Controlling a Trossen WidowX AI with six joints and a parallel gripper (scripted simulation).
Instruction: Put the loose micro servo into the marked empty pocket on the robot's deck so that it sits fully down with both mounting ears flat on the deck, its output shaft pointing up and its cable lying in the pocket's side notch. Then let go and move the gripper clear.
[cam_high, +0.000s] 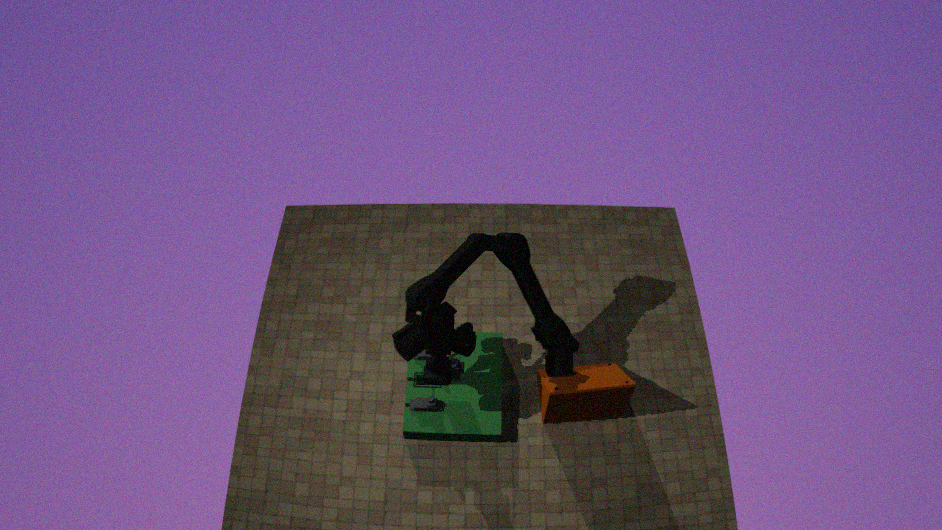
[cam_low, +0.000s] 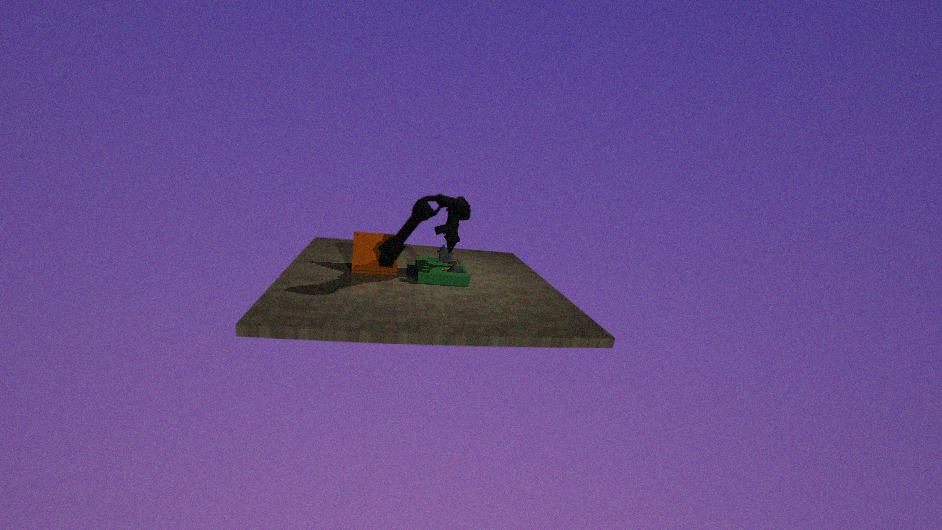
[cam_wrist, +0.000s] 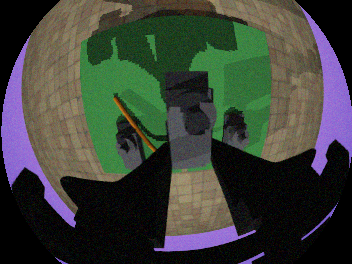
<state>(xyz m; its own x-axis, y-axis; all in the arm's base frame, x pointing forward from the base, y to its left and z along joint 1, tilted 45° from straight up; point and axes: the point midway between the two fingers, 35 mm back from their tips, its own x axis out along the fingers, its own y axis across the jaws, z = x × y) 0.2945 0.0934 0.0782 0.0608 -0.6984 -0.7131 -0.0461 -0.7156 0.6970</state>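
The claw (cam_high: 432, 377) (cam_low: 450, 249) (cam_wrist: 192, 159) of the jointed black arm is clamped on the dark grey, block-shaped micro servo (cam_low: 445, 254) (cam_wrist: 189, 136), above the green rectangular deck (cam_high: 484, 421) (cam_low: 442, 279) (cam_wrist: 97, 107). In the wrist view, two grey servos (cam_high: 424, 403) (cam_wrist: 235, 129) flank it, with an orange cable (cam_wrist: 134, 123) alongside. An orange box-shaped base (cam_high: 586, 403) (cam_low: 364, 253) stands beside the deck, nearer the tabletop's right edge in the top view. Whether the held servo touches the deck, I cannot tell.

You have the dark grey, boxy micro servo (cam_high: 456, 367) (cam_low: 445, 254) (cam_wrist: 189, 142) gripped over the green deck (cam_high: 484, 421) (cam_low: 442, 279) (cam_wrist: 97, 120), orange cable (cam_wrist: 134, 122) slanting sideways; the deck's outlined pocket (cam_high: 428, 386) is partly hidden.
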